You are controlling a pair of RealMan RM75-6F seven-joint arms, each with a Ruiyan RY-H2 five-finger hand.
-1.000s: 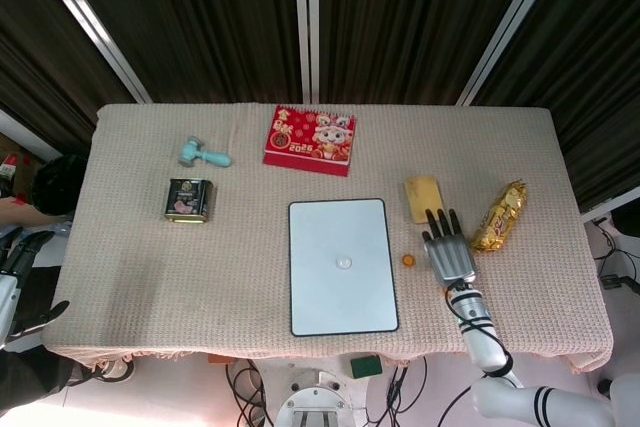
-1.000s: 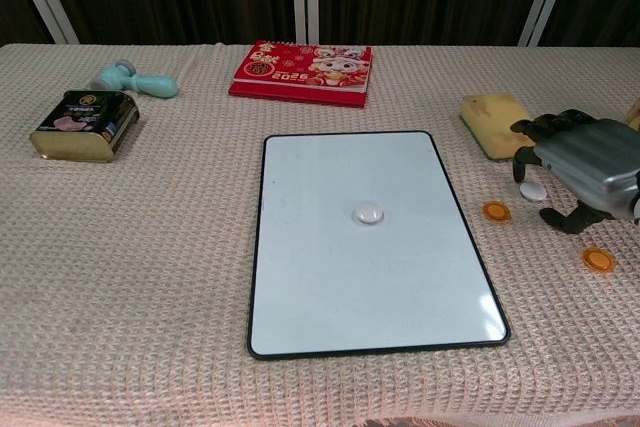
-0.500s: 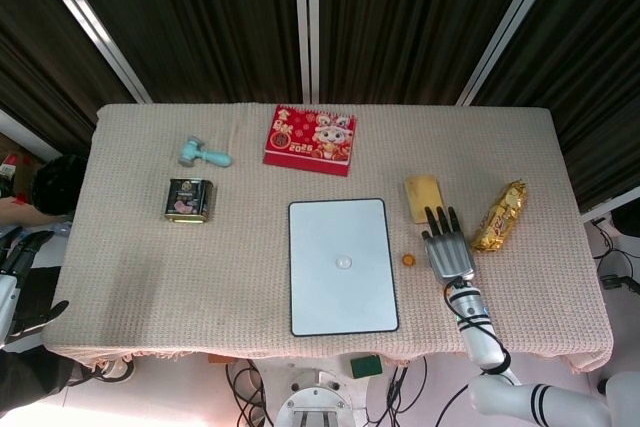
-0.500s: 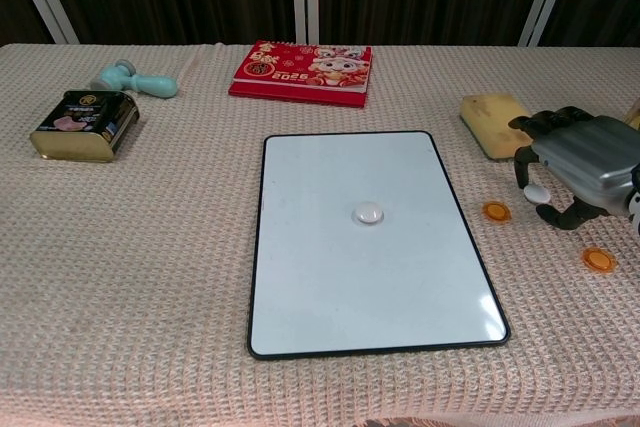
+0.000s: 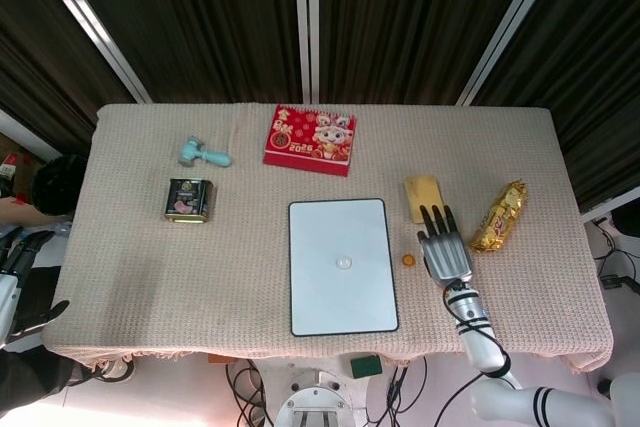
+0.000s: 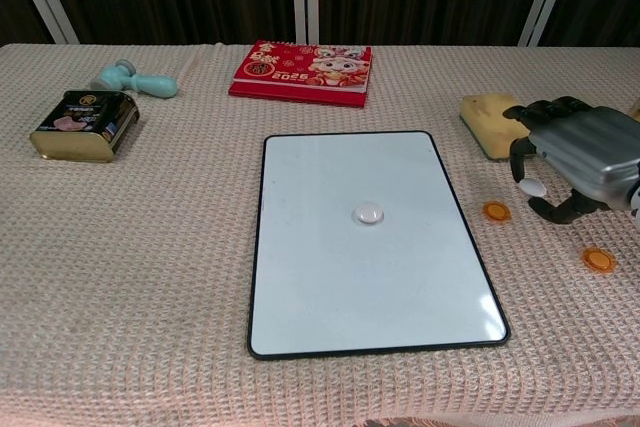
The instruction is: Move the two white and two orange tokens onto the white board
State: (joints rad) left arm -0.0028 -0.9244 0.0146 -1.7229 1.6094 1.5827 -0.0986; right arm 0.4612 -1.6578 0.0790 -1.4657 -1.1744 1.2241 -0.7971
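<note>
Holding a white token (image 6: 534, 186) between thumb and fingertips, the right hand (image 6: 575, 155) now sits slightly higher and farther back than a second ago, with the token lifted clear of the cloth (image 6: 150, 277). The left hand (image 5: 22, 282) hangs off the table's left edge, its fingers spread and holding nothing, unmoved. The board (image 6: 370, 239) is a flat, glossy white rectangle with a thin black rim and rounded corners; a second white token (image 6: 369, 214), a small domed disc, lies at its centre. Two orange tokens are translucent discs on the coarse woven beige cloth: one (image 6: 496, 211) just right of the board, the other (image 6: 598, 259) nearer and farther right.
</note>
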